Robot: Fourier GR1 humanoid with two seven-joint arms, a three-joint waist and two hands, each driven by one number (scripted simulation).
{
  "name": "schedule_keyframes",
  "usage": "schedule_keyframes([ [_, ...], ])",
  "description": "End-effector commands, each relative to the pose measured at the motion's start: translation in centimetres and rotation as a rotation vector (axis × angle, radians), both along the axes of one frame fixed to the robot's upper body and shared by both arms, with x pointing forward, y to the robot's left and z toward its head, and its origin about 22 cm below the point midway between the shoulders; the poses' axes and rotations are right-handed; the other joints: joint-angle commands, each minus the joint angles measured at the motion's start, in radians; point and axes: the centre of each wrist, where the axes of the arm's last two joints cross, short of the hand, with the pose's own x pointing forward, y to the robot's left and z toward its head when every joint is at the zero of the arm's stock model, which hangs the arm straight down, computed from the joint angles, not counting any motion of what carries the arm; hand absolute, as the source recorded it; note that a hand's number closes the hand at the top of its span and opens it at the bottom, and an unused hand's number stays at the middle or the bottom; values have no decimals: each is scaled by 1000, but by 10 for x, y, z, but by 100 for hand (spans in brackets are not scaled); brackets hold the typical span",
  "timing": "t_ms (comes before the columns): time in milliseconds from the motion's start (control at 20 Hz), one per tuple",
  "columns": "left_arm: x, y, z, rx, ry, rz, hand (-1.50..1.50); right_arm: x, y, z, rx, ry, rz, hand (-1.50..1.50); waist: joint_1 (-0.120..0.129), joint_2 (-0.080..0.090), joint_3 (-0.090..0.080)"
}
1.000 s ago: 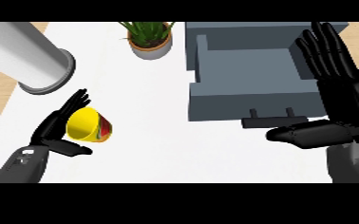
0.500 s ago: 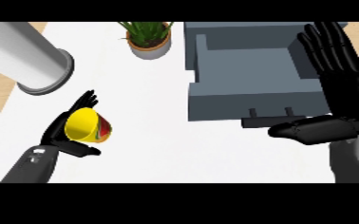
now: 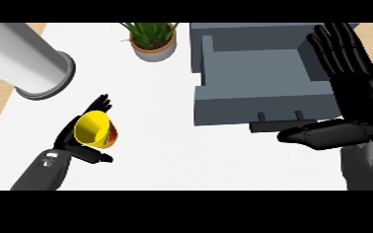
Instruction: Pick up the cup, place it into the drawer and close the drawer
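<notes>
- Two hands are mine, and each is busy in its own spot.
- My left hand (image 3: 79, 143) is open with its fingers straight, not yet curled round the cup (image 3: 95, 129), which sits right by my palm.
- The cup is yellow, with some red on its side, and it tips over on a slant.
- I think the cup is still on the counter (image 3: 160, 108) now.
- So the first part, picking up the cup, is not done yet.
- The drawer (image 3: 256, 81) is well off to the right of my left hand, and it is pulled open.
- I see nothing inside the drawer.
- My right hand (image 3: 342, 79) stands up tall beside the drawer's right wall, fingers straight and spread, holding nothing.
- Its thumb (image 3: 310, 133) sticks out just by the drawer's handle (image 3: 280, 125).
- Left to do: grip the cup and lift it, carry it across to the drawer, set it inside, let go, then push the drawer shut.
- Beyond my left hand stand a pot plant (image 3: 153, 42) and a grey tube (image 3: 33, 61), both away from my path, I think.
</notes>
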Motion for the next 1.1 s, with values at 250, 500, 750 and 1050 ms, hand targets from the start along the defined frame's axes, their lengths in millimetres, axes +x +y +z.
schedule_keyframes([
  [250, 8, -26, -3, -264, -128, -155, 150, 3, 1, -5, -22, 18, -4, -150, 7, -2, 0],
  [500, 19, -23, 9, -87, -354, -9, 150, 11, -13, 1, -21, 3, -18, -150, 15, -1, 2],
  [750, 3, -42, -12, -47, -394, 443, 150, -4, -18, -6, -18, 22, -17, -150, 15, -10, 3],
  [1050, 28, -92, -2, -281, -484, 527, 150, 6, -18, 9, -19, 6, -34, -150, 31, -14, 5],
])
